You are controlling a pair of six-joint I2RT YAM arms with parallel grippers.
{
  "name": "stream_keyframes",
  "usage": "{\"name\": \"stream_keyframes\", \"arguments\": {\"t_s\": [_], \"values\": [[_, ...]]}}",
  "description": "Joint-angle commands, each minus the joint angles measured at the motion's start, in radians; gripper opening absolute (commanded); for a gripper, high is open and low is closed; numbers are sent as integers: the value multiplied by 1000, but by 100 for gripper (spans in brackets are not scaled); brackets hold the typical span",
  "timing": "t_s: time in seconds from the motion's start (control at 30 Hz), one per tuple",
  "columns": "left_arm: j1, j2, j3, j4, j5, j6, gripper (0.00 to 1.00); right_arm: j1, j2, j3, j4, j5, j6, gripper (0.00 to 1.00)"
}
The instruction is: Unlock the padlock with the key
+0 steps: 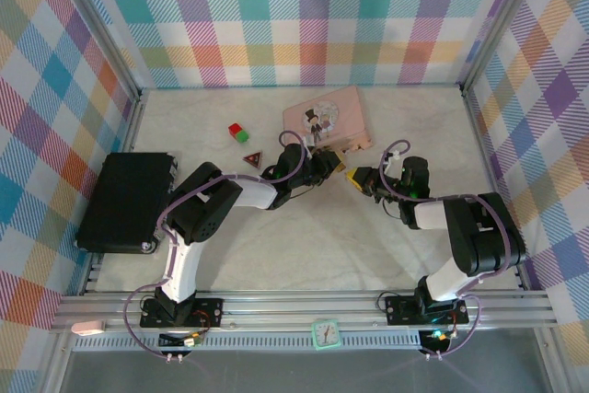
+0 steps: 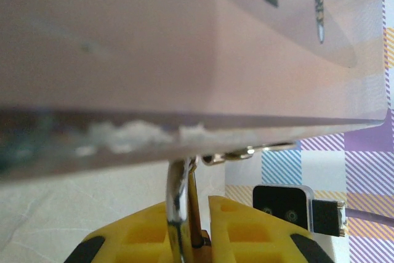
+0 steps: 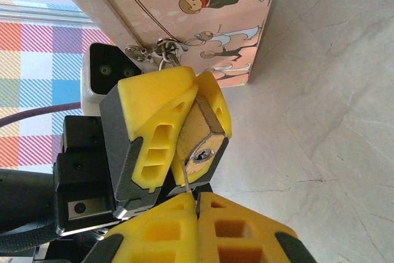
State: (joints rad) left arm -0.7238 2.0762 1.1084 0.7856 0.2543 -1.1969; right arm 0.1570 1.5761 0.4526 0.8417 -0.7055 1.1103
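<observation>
The brass padlock [image 3: 198, 129] is clamped between the yellow fingers of my left gripper [image 3: 192, 100], with its keyhole face turned toward the right wrist camera. Its silver shackle [image 2: 177, 196] rises between the left gripper [image 2: 192, 214] pads and hooks through the silver clasp [image 2: 245, 153] of the pink tin [image 2: 184, 47]. My right gripper [image 3: 197, 198] is shut on the thin key [image 3: 186, 178]. The key's blade points up and its tip touches the padlock's face just left of the keyhole, outside the slot. From above, both grippers [image 1: 328, 168] [image 1: 359, 178] meet in front of the tin [image 1: 327, 115].
A red triangle piece [image 1: 252, 159] and red and green blocks [image 1: 238, 132] lie left of the tin. A black box [image 1: 124, 202] sits at the table's left edge. Checked walls close in the back and sides; open tabletop lies near the arm bases.
</observation>
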Motion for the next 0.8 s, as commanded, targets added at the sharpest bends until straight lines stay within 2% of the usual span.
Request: {"name": "stream_keyframes", "arguments": {"t_s": [0.0,0.23,0.77], "values": [[1,-23,-25,-6,34,-50,0,-5,-8,-1,3,24,-23,0],[1,-25,-24,-5,34,-50,0,-4,-36,-5,-64,51,-48,0],[0,-29,-24,-6,30,-52,0,-4,-41,-15,-97,66,-39,0]]}}
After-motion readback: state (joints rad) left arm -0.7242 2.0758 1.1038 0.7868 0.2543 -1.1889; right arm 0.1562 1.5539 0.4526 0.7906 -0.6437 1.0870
